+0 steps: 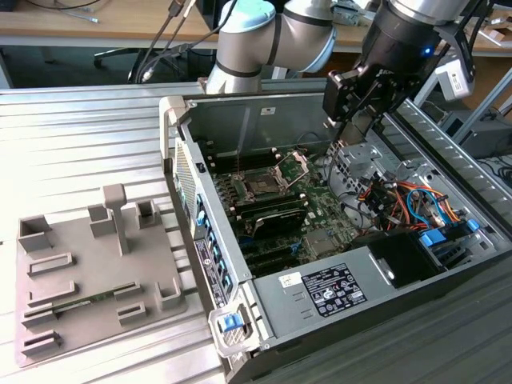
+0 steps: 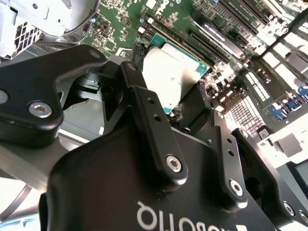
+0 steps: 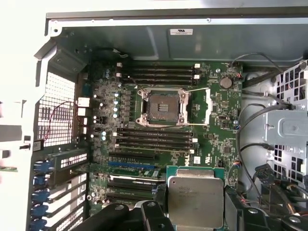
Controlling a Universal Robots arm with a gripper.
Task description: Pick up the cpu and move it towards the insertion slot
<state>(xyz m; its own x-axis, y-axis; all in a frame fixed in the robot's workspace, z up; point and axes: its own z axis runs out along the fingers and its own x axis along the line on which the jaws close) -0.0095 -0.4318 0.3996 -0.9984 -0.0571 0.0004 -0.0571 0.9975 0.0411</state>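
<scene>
We are seeing the pickup done: the gripper (image 2: 175,113) is clenching the cpu (image 3: 196,199), its fingers (image 2: 144,103) pressing on opposite edges, chip held between the jaws, off the grey tray (image 1: 80,272). We are holding it above the motherboard (image 3: 216,125) inside the open computer case (image 1: 240,112). The insertion slot (image 3: 161,107) is lying open, bracket raised, well apart from the chip, so the carry looks unfinished.

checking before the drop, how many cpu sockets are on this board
1. The insertion slot sits open and empty mid-board in the first wrist view, between banks of long black memory slots. The cpu is held in the gripper, apart from it; parts of the board are covered.
</scene>
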